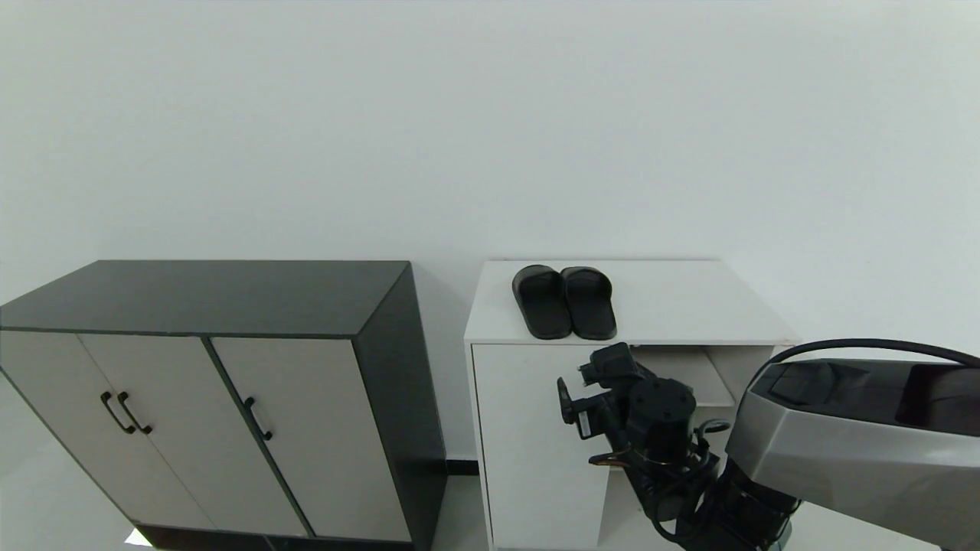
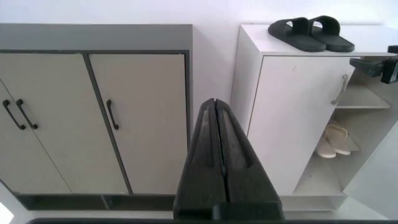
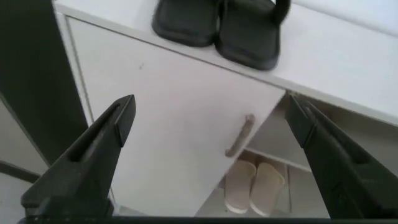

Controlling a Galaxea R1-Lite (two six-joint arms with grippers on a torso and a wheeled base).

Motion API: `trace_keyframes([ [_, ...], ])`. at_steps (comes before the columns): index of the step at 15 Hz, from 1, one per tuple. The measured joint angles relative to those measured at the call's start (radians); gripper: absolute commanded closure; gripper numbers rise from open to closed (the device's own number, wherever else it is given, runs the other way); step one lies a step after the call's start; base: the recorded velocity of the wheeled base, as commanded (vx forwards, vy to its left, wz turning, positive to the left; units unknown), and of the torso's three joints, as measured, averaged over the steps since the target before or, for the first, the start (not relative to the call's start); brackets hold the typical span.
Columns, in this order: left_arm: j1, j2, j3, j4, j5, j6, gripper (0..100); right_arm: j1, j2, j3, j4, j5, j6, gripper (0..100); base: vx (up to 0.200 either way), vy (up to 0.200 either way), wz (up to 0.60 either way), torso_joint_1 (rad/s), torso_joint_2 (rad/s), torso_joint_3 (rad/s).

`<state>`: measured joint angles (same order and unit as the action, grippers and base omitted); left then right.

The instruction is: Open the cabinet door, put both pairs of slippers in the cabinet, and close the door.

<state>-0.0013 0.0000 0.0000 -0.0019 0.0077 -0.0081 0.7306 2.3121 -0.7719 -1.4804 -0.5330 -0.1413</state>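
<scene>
While your right claw [image 3: 210, 109] hangs released before the ajar white cabinet door [image 3: 161, 143], you see black slippers [image 1: 565, 301] on top, cream slippers [image 3: 255, 186] inside, your left claw [image 2: 219, 106] clenched empty

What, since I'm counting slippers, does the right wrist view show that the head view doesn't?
Right wrist only: a pair of cream slippers inside the white cabinet, and the metal handle on its door. Head only: the dark cabinet's three beige doors with black handles. Both: the pair of black rubber slippers on the white cabinet's top, door open.
</scene>
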Motion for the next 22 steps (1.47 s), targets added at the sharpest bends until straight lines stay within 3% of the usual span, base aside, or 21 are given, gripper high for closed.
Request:
trace_keyframes([
  [2, 0.0, 0.0, 0.0, 0.0, 0.0, 0.001, 100, -0.004, -0.006, 0.001, 0.034, 0.013, -0.02, 0, 0.0, 0.0, 0.0, 0.0, 0.0, 0.0],
  [5, 0.0, 0.0, 0.0, 0.0, 0.0, 0.005, 100, -0.002, -0.074, -0.07, 0.348, 0.015, 0.031, 0, 0.0, 0.0, 0.0, 0.0, 0.0, 0.0],
  [9, 0.0, 0.0, 0.0, 0.001, 0.0, 0.008, 100, 0.007, -0.206, -0.304, 0.877, -0.004, 0.314, 0, 0.0, 0.0, 0.0, 0.0, 0.0, 0.0],
  [11, 0.0, 0.0, 0.0, 0.001, 0.0, 0.008, 100, 0.013, -0.246, -0.39, 1.017, -0.016, 0.44, 0, 0.0, 0.0, 0.0, 0.0, 0.0, 0.0],
  [16, 0.0, 0.0, 0.0, 0.001, 0.0, 0.007, 100, 0.018, -0.254, -0.424, 0.984, -0.02, 0.459, 0, 0.0, 0.0, 0.0, 0.0, 0.0, 0.0],
  [22, -0.001, 0.0, 0.0, 0.001, -0.002, 0.021, 100, 0.019, -0.233, -0.404, 0.926, -0.031, 0.437, 0, 0.2, 0.0, 0.0, 0.003, 0.0, 0.004],
])
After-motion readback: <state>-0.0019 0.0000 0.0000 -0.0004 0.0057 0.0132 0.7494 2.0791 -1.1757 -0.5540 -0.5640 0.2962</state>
